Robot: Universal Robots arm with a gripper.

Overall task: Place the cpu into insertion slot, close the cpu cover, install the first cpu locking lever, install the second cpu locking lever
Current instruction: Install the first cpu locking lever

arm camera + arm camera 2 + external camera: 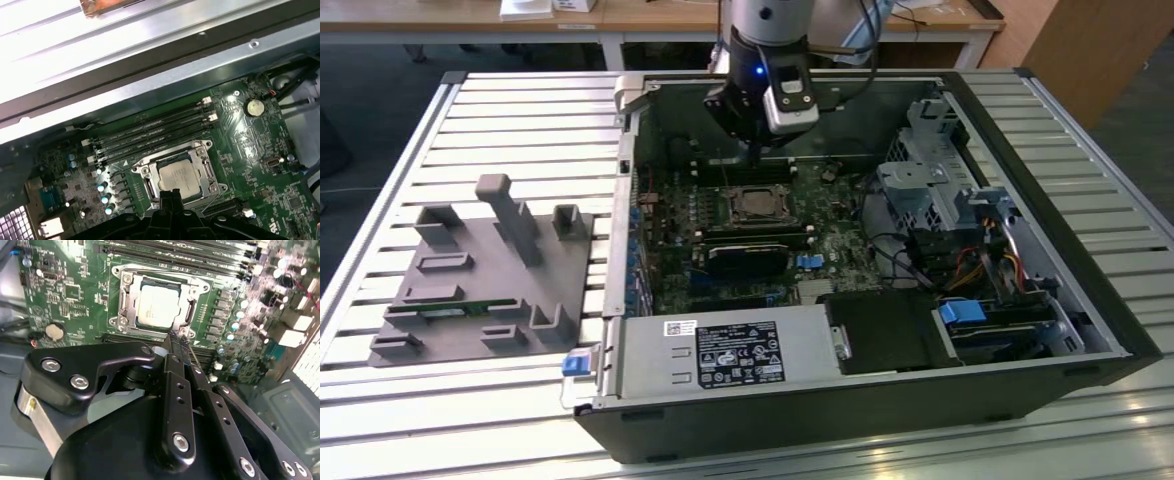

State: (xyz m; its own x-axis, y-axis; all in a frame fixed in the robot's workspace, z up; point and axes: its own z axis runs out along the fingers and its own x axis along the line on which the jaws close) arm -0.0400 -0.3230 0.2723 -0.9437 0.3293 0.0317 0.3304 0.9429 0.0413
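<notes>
On the slatted bench [494,120] an open computer case [854,420] is laid, and inside it the cpu [159,305] is seated in the insertion slot [124,315] just beyond the tips of the fingers [172,360], which are closed together with nothing gripped.

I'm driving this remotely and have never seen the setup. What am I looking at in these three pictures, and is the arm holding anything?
One robot arm reaches into an open black computer case lying on a slatted metal table; a camera off the arm took that picture. The other two come from cameras riding near its wrist, looking past its black fingers at the green circuit board. The pale square chip sits in its silver-rimmed socket, framed by the thin silvery metal cover. The fingers are together beside the socket's edge, nothing visibly held. A grey moulded parts tray lies beside the case.
</notes>
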